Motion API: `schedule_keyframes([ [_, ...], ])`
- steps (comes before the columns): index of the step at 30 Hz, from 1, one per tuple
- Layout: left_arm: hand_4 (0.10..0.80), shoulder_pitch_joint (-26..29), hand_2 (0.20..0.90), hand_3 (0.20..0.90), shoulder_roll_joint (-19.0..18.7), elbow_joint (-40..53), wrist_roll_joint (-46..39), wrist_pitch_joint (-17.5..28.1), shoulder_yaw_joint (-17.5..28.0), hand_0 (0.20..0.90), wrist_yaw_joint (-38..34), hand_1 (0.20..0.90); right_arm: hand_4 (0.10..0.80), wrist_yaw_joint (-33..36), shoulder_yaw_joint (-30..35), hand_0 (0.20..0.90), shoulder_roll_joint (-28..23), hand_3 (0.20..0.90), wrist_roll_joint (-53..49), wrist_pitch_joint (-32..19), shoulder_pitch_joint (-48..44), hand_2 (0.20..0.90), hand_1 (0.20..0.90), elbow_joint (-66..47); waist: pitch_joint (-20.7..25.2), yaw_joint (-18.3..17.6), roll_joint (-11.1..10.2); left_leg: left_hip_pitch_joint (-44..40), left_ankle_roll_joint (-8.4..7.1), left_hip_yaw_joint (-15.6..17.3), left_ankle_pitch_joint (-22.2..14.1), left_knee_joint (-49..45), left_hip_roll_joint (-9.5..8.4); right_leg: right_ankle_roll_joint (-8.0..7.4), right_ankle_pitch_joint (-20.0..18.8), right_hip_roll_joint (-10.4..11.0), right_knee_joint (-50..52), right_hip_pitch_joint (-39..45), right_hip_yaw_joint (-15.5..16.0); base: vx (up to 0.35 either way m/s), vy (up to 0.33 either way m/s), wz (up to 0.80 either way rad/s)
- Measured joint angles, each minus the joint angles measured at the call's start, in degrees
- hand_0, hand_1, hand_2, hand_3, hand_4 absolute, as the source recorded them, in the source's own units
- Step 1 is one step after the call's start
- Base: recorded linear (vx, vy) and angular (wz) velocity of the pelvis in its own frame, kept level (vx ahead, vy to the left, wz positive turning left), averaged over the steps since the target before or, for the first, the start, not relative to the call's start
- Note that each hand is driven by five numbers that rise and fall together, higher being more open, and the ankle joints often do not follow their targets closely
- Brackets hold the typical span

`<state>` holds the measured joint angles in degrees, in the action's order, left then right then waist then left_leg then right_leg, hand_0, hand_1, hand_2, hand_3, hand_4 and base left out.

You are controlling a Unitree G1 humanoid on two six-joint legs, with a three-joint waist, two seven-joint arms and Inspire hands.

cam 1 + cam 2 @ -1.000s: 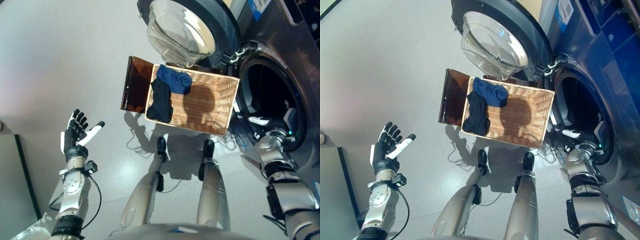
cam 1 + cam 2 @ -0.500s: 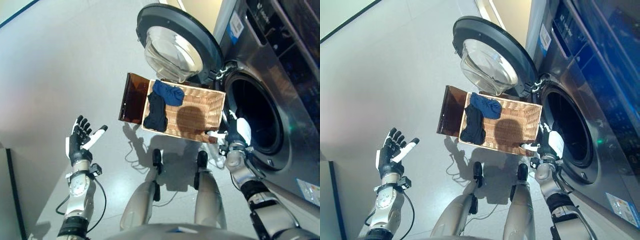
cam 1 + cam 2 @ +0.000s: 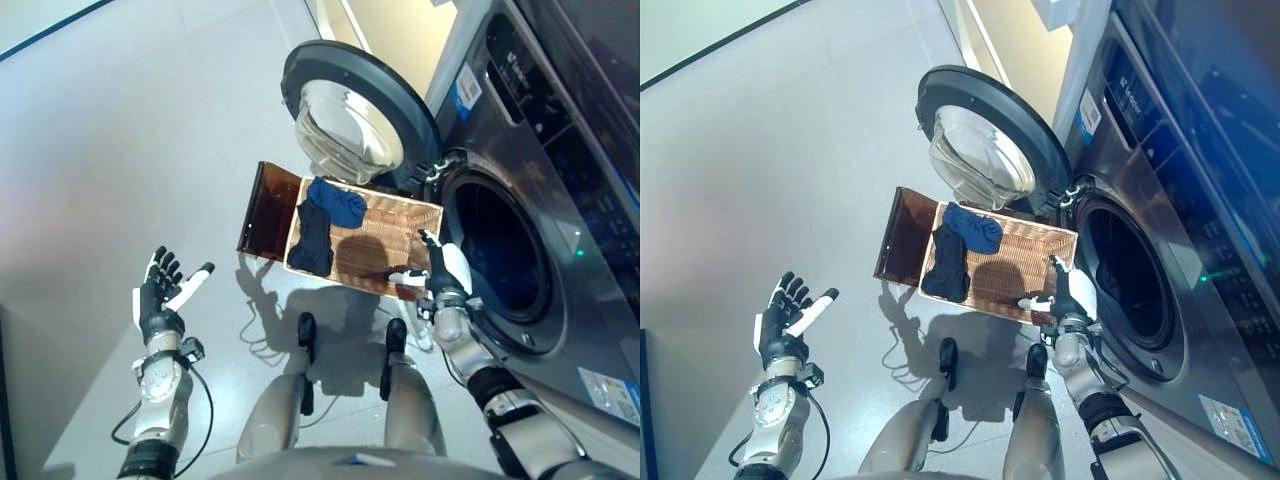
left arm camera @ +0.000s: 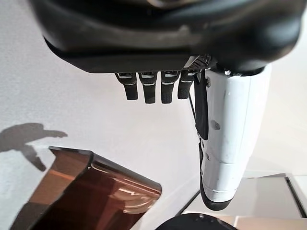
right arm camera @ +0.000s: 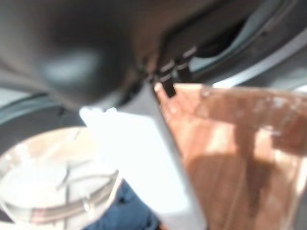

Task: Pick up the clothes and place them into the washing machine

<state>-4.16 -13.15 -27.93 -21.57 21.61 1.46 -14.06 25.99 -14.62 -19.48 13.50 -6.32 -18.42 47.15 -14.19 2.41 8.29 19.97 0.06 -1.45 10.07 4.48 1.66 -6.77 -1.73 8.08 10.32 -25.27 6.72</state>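
Clothes (image 3: 325, 215): dark pile, left end of wicker basket (image 3: 415, 222), frame centre.
Right robot hand (image 3: 443, 270): fingers spread, empty, between basket and washing machine (image 3: 520, 190).
Left robot hand (image 3: 160, 298): splayed, empty, lower left.

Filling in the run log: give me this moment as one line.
left hand open, idle | right hand open, empty, by basket | clothes in basket | washing machine door open

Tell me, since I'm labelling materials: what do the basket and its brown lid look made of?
The basket looks like woven wicker: tan, with fine ribbed weave lines. Its lid looks like translucent brown plastic, smooth and glossy, with rounded edges catching highlights in the left wrist view; acrylic or tinted glass can't be excluded.
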Motion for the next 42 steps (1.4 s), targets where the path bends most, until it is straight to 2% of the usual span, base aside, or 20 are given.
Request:
schedule_keyframes([
  [6, 0.800, 1.88, 0.900, 0.900, 0.06, -8.56, 2.96, -0.56, -2.52, 0.900, -1.48, 0.900, 0.800, 0.17, -0.39, 0.900, 5.07, 0.900, -4.30, -0.40, -2.77, 0.900, 0.900, 6.58, 0.93, 0.16, -2.25, -0.75, -0.55, -0.79, -0.45, 0.02, 0.58, 0.03, -1.74, -0.50, -4.74, 4.00, 2.17, 0.035, 0.053, 0.16],
  [12, 0.800, 1.86, 0.900, 0.900, -0.05, -8.53, 3.78, -1.38, -3.98, 0.900, -2.10, 0.900, 0.800, 0.12, 1.72, 0.900, 9.34, 0.900, -16.76, -1.41, -5.07, 0.900, 0.900, 10.27, 1.41, 1.86, -3.96, -0.83, -0.54, -2.07, -0.42, 0.02, 0.39, -0.02, -4.47, -0.82, -10.69, 7.89, 4.27, 0.018, 0.046, 0.16],
  [16, 0.800, 1.74, 0.900, 0.900, -0.37, -7.75, 4.21, -1.40, -4.00, 0.900, -2.09, 0.900, 0.800, 0.03, 1.66, 0.900, 9.70, 0.900, -20.13, -2.75, -6.49, 0.900, 0.900, 10.33, 1.31, 3.13, -4.51, -0.84, -0.57, -2.36, -0.40, 0.02, 0.37, -0.03, -5.57, -1.02, -13.75, 10.07, 6.06, 0.021, 0.067, 0.11],
  [20, 0.800, 1.68, 0.900, 0.900, -1.75, -7.74, 5.15, -1.42, -3.79, 0.900, -2.12, 0.900, 0.800, -1.29, 1.63, 0.900, 11.23, 0.900, -23.14, -2.85, -7.58, 0.900, 0.900, 10.43, 1.07, 3.51, -6.43, -0.86, -0.58, -2.39, -0.39, 0.01, 0.39, -0.04, -5.62, -1.09, -14.60, 10.99, 7.06, 0.008, 0.052, 0.12],
  [24, 0.800, 2.04, 0.900, 0.900, -2.76, -7.53, 5.13, -1.42, -3.82, 0.900, -1.95, 0.900, 0.800, -1.94, 1.71, 0.900, 12.45, 0.900, -23.19, -2.86, -8.44, 0.900, 0.900, 10.64, 0.70, 4.64, -8.48, -0.54, -0.41, -2.88, -0.26, 0.01, 0.02, -0.10, -5.64, -0.94, -14.84, 11.06, 7.97, -0.013, 0.062, 0.15],
  [29, 0.800, 1.76, 0.900, 0.900, -3.49, -7.03, 5.10, -1.43, -3.75, 0.900, -1.89, 0.900, 0.800, -2.17, 1.60, 0.900, 13.18, 0.900, -22.65, -2.77, -11.37, 0.900, 0.900, 14.79, 0.31, 6.22, -8.80, -0.42, -0.67, -3.90, -0.44, 0.02, -0.37, -0.20, -5.40, -0.80, -15.01, 11.58, 8.98, -0.019, 0.042, 0.15],
  [34, 0.800, 1.79, 0.900, 0.900, -5.09, -5.13, 5.13, -1.41, -3.71, 0.900, -1.27, 0.900, 0.800, -1.40, 1.74, 0.900, 12.90, 0.900, -17.25, -2.00, -14.03, 0.900, 0.900, 17.54, -0.92, 6.66, -9.16, 1.42, -0.96, -5.00, -0.06, 0.01, -0.47, -0.39, -5.02, -0.71, -15.02, 11.43, 11.27, 0.001, 0.027, 0.12],
  [42, 0.800, 2.25, 0.900, 0.900, -5.88, -4.69, 5.25, -1.43, -2.27, 0.900, -0.95, 0.900, 0.800, -0.54, 1.34, 0.900, 12.77, 0.900, -11.37, -0.03, -17.03, 0.900, 0.900, 18.63, -2.66, 8.70, -10.57, 2.39, -0.65, -5.31, 0.16, -0.01, -1.10, -0.70, -5.01, -0.15, -15.02, 10.87, 11.71, 0.011, 0.015, 0.07],
])
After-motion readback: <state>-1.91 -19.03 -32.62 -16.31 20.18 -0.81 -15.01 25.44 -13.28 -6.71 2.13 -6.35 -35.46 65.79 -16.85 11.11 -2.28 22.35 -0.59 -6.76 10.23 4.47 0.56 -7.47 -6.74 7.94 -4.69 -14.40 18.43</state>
